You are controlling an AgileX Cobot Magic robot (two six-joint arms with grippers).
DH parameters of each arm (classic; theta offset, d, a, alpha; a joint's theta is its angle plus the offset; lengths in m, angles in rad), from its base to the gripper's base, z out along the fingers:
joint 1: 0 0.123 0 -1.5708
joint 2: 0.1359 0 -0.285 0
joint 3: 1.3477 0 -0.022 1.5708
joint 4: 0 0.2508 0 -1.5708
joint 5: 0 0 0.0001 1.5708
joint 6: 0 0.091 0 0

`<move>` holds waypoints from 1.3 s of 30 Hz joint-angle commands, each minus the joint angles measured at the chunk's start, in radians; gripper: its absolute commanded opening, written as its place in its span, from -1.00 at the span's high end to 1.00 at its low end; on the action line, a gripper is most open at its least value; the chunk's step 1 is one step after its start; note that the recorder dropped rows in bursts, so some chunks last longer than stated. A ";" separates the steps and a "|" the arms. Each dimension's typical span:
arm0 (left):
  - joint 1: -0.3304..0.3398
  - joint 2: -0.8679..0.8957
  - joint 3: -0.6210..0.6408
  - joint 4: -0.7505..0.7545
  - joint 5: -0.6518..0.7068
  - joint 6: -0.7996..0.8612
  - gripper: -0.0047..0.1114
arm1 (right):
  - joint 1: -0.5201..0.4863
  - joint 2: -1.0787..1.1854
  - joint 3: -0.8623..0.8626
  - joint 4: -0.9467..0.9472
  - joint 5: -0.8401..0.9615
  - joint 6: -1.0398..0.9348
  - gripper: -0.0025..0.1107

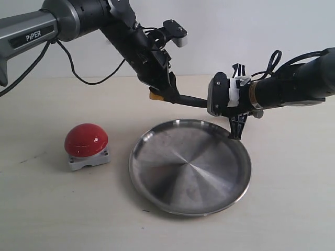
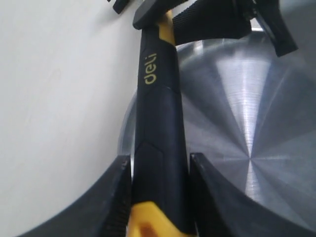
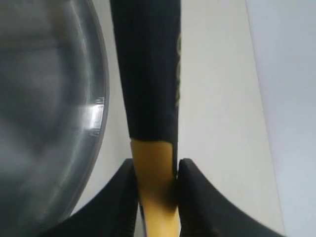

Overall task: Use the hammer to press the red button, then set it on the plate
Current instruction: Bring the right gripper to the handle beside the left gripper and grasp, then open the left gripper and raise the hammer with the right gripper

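Note:
The hammer (image 1: 191, 100) hangs in the air over the far rim of the steel plate (image 1: 157, 157), with a gripper at each end. My left gripper (image 1: 170, 93) is shut on the black handle (image 2: 158, 113) just above the yellow looped end. My right gripper (image 1: 210, 102) is shut on the yellow neck (image 3: 152, 163); the dark head is mostly hidden behind it. In the left wrist view the plate (image 2: 237, 123) lies below the handle. The red button (image 1: 86, 140) sits on its grey base at the left, apart from both grippers.
The light table (image 1: 293, 198) carries only the button and the plate. A black cable (image 1: 78, 73) hangs from the left arm behind the button. A pale wall (image 1: 235, 31) stands behind the table.

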 commanded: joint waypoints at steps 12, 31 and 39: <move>-0.001 -0.014 -0.001 -0.032 0.031 0.006 0.92 | 0.002 0.035 -0.033 0.023 0.011 -0.035 0.96; 0.001 -0.091 -0.001 -0.048 -0.018 -0.059 -0.63 | 0.002 -0.117 -0.033 0.017 0.245 -0.383 0.96; 0.001 -0.191 -0.001 -0.118 0.078 -0.051 -0.63 | 0.002 -0.233 0.034 0.013 0.330 -0.549 0.96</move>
